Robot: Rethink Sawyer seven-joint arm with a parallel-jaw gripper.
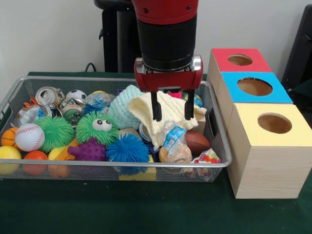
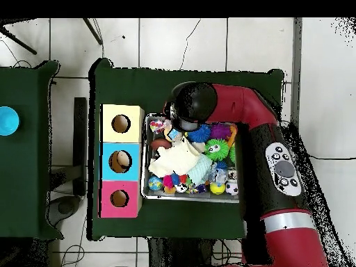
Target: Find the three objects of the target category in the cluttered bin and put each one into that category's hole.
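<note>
The wire mesh bin [image 1: 112,166] is full of toys. A clear crumpled bottle with a blue-and-white label [image 1: 174,142] lies at the bin's front right, partly on top of a pale yellow cloth [image 1: 170,111]. A second clear crumpled bottle [image 1: 98,101] lies at the back, beside the cans. Another piece of clear plastic [image 1: 29,115] shows at the far left. My gripper [image 1: 172,116] is open and empty. It hangs over the cloth, just above the labelled bottle's top. In the overhead view the arm's wrist [image 2: 189,106] hides the gripper over the bin [image 2: 145,182].
Three wooden boxes with round holes stand right of the bin: red [image 1: 240,60], blue [image 1: 254,87], yellow [image 1: 274,124]. In the bin are metal cans [image 1: 47,95], spiky balls [image 1: 127,148], a baseball [image 1: 29,137], a small football [image 1: 197,142] and a teal knitted item [image 1: 123,108].
</note>
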